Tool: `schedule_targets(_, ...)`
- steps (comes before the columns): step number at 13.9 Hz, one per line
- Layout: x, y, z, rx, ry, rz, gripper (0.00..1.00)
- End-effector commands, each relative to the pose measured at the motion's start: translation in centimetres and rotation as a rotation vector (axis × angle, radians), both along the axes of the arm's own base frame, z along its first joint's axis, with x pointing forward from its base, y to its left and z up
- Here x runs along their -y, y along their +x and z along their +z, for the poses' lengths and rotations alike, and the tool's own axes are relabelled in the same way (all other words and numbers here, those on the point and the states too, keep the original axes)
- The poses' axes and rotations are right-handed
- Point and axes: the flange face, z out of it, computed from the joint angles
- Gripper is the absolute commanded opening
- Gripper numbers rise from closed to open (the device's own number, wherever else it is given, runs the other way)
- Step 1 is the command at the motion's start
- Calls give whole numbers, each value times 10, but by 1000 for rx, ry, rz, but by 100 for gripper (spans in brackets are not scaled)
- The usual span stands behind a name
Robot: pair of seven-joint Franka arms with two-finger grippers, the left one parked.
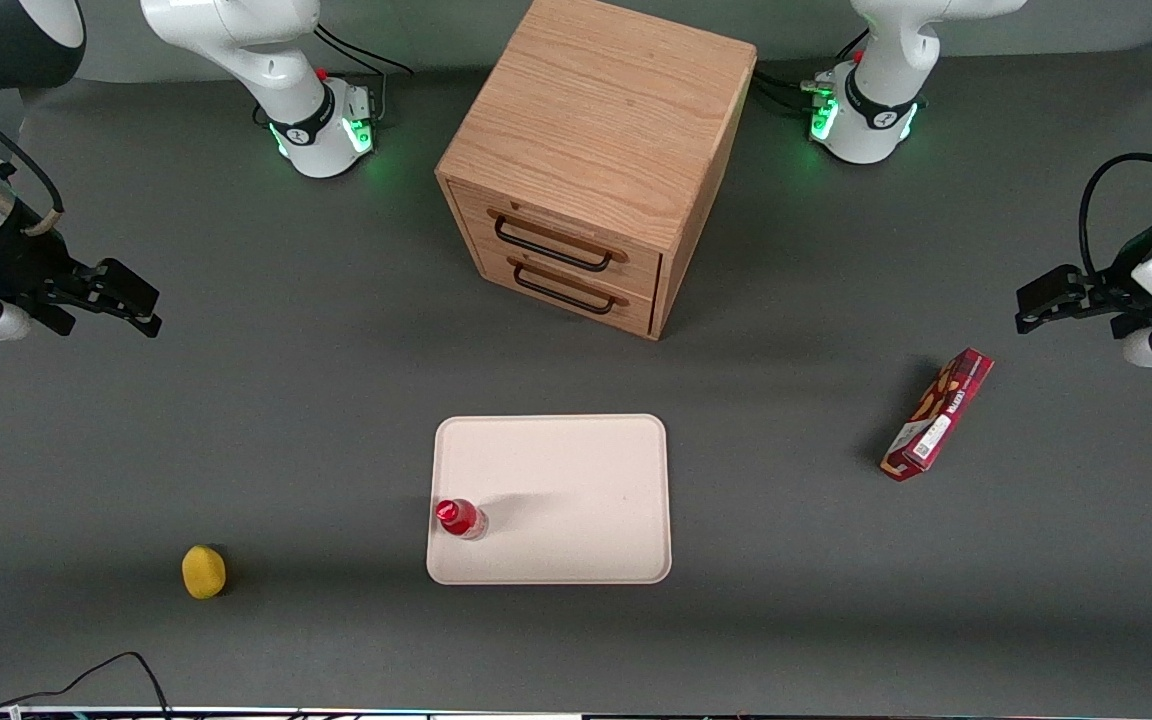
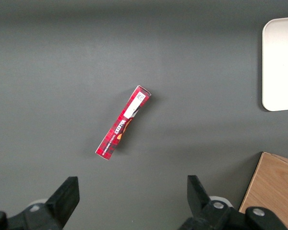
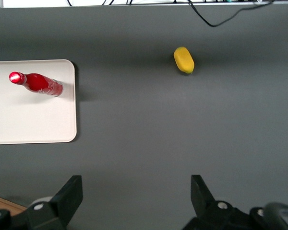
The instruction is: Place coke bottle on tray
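The coke bottle, small and red with a red cap, stands upright on the pale cream tray, near the tray's edge toward the working arm's end and its front edge. It also shows in the right wrist view, standing on the tray. My right gripper is open and empty, raised at the working arm's end of the table, well away from the tray; its fingertips show wide apart over bare table.
A wooden two-drawer cabinet stands farther from the front camera than the tray. A yellow lemon lies toward the working arm's end. A red snack box lies toward the parked arm's end.
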Motion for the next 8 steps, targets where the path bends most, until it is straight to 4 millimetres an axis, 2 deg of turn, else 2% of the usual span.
schedule_targets(1,9,-1,-4,16,18,43,100)
schedule_targets(8,4,2,-8,10,6,55,100)
